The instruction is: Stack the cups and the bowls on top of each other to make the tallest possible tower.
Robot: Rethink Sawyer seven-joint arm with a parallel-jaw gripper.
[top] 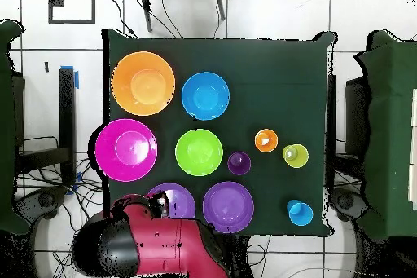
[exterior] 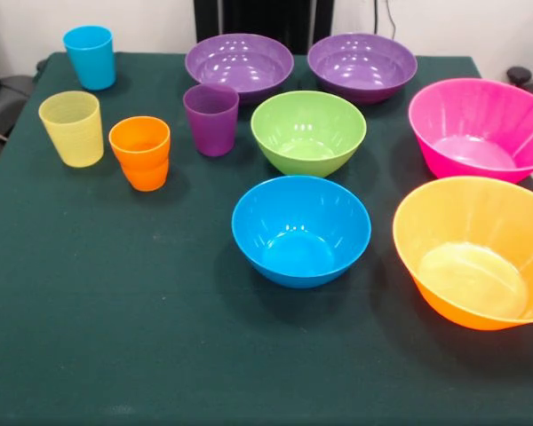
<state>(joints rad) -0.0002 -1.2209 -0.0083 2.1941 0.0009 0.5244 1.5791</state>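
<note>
Nothing is stacked: all ten pieces are seen standing apart and upright on the green table (exterior: 115, 337).

In the front view, the blue cup (exterior: 90, 57) is placed at the upper left, with the yellow cup (exterior: 72, 129) below it, the orange cup (exterior: 140, 153) just right of that, and the purple cup (exterior: 211, 119) further right. Two purple bowls (exterior: 239, 67) (exterior: 361, 67) are set along the top edge. The green bowl (exterior: 308, 132) sits at centre, the blue bowl (exterior: 301, 230) below it. The pink bowl (exterior: 480, 130) and the orange bowl (exterior: 476, 252) occupy the right edge.

In the overhead view, the red arm (top: 163, 246) is seen at the bottom, overlapping one purple bowl (top: 177, 201). The gripper cannot be made out, so the state of its fingers cannot be told.
</note>
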